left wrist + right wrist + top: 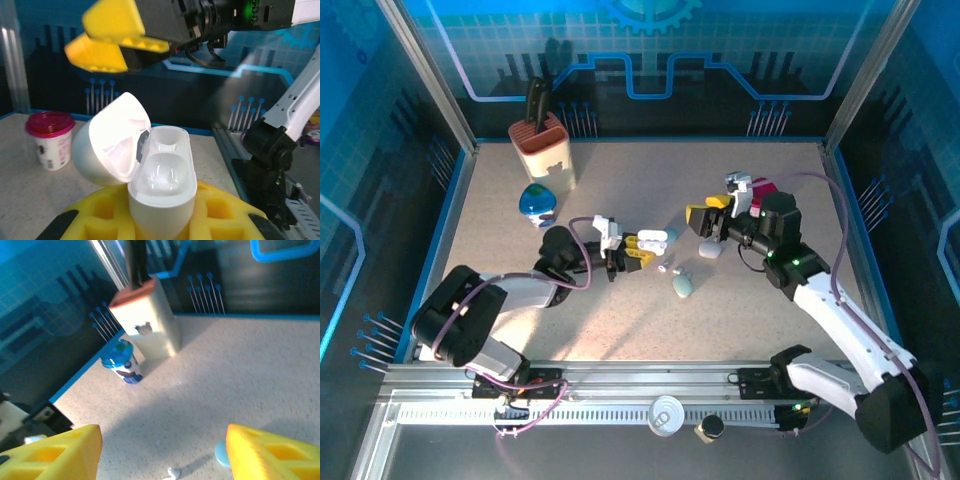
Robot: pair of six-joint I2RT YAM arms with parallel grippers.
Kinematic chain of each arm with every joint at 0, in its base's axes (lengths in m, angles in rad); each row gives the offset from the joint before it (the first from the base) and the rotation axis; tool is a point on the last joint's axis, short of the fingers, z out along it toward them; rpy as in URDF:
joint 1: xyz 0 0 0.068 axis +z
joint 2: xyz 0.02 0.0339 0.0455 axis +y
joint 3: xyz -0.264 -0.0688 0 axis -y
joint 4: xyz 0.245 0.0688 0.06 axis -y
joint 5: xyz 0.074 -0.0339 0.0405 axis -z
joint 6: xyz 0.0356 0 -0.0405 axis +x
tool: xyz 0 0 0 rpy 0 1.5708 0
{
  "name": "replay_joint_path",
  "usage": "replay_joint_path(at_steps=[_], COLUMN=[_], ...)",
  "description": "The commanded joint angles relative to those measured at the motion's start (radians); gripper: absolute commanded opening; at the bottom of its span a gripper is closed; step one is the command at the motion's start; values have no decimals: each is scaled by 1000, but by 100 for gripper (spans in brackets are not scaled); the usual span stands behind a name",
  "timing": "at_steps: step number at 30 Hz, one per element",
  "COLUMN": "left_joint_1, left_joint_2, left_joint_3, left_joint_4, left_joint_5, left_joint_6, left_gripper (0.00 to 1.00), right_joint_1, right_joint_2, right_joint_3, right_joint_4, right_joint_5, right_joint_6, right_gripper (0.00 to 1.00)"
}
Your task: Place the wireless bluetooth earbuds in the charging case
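White charging case (pixel 160 175), lid flipped up, clamped between the yellow jaws of the left gripper (pixel 162 222). Right gripper (pixel 705 214) close by, jaws spread wide, holding nothing. Two tiny earbuds (pixel 663 268) loose on the table (pixel 620 325), near the held case.

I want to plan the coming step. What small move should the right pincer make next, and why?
Probably lower the open, empty right pincer onto the loose white earbud and close on it, since the left pincer holds the charging case open and empty.
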State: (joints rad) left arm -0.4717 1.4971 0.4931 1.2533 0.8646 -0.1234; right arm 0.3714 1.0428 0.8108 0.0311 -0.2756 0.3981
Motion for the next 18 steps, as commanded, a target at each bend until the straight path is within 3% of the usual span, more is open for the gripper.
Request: replay_joint_path(at_steps=[1, 11, 18], left_joint_1=[24, 130, 140], left_joint_2=[-68, -280, -309], left_joint_3=[-30, -106, -140], left_joint_4=[5, -182, -154], left_joint_5=[-23, -121, -162], left_joint_6=[50, 142, 133], left_gripper=[2, 0, 1], right_joint_1=[6, 138, 215], right_joint_2=[92, 367, 590], right_joint_3=[13, 119, 203], right_joint_4=[-119, -303, -270], right_joint_5=[-34, -14, -82], right_joint_6=[5, -33, 29], right_gripper=[66, 66, 56])
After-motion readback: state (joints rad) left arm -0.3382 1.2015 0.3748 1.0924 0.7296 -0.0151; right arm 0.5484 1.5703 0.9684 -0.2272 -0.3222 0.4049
